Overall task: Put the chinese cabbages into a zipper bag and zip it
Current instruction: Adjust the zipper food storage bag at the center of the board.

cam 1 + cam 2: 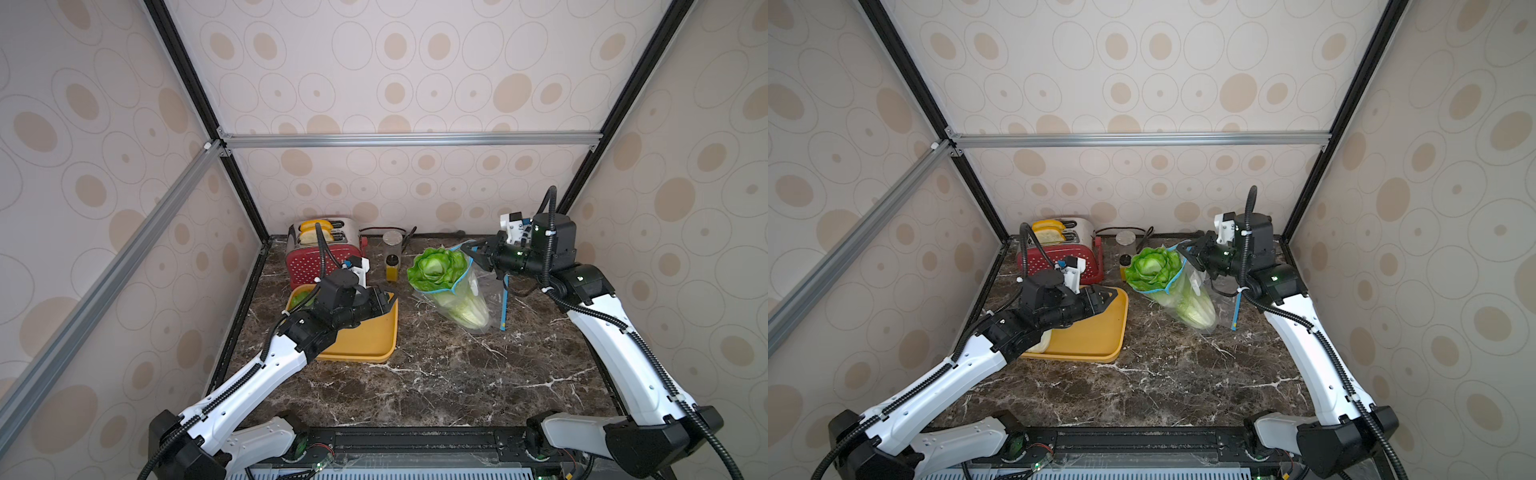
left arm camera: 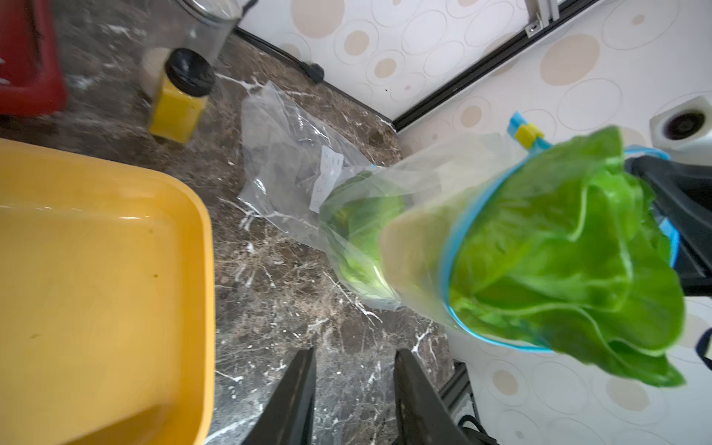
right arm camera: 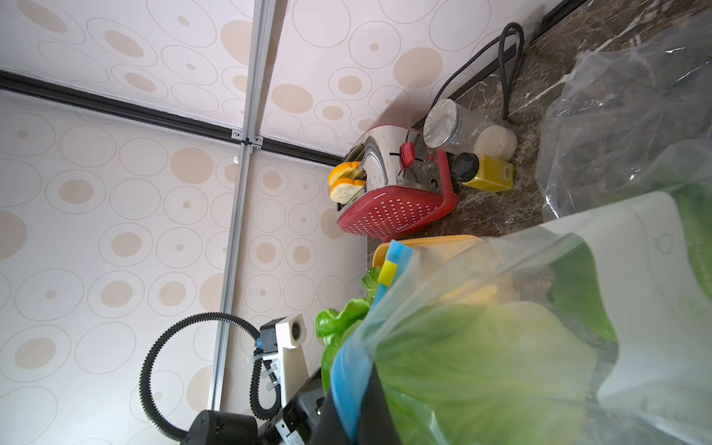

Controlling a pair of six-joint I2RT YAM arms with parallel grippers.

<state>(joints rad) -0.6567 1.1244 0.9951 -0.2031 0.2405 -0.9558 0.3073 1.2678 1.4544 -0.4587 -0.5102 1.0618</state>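
Zipper bag (image 1: 492,291) leans on the marble, unzipped, w/ a cabbage (image 1: 438,268) inside: white base down, green top poking out past the blue zip rim. Yellow tray (image 1: 365,336) holds a 2nd cabbage (image 1: 1044,341), mostly hidden under L arm. R gripper (image 1: 477,252) pinched tight on bag rim. L gripper (image 2: 354,352) over tray's far corner, jaws a narrow gap apart, empty

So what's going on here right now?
The right end effector is shut on the blue rim of the zipper bag, holding it up with a chinese cabbage inside, leaves poking out. The left end effector hangs open and empty over the yellow tray, where another cabbage lies. The bag is unzipped.
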